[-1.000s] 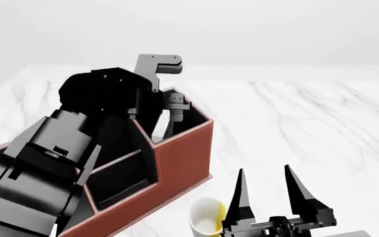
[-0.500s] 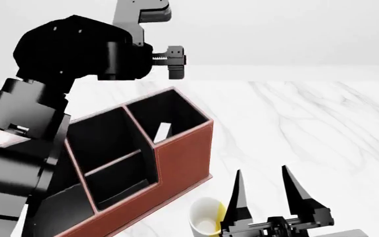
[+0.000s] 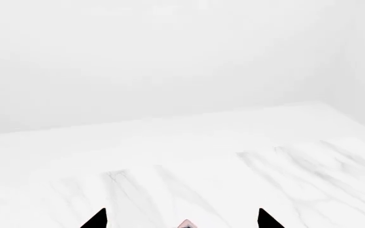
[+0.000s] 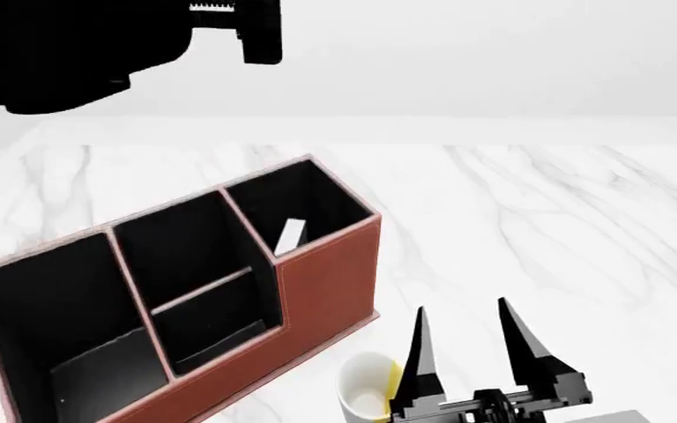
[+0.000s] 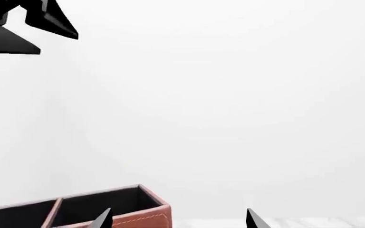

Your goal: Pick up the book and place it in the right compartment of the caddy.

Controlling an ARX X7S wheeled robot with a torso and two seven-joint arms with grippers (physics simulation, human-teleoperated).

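Note:
The reddish-brown caddy [image 4: 327,264] stands at the left of the marble table. The book [image 4: 289,234] stands inside the right compartment [image 4: 315,198]; only a strip of its white page edges shows against the black lining. My left gripper [image 4: 256,31] is high above the caddy at the head view's top edge. In the left wrist view its fingertips [image 3: 97,220] stand wide apart with nothing between them. My right gripper [image 4: 468,348] is open and empty, low at the front right of the caddy. The caddy's top edge also shows in the right wrist view [image 5: 131,216].
A white-and-yellow mug [image 4: 368,388] sits just in front of the caddy, beside my right gripper's left finger. The marble table [image 4: 550,220] stretches right and back. My left arm [image 5: 17,23] shows high up in the right wrist view.
My left gripper has risen out of the right compartment, up and to the left, to the top of the head view. The book stays in the compartment. The right gripper has barely moved.

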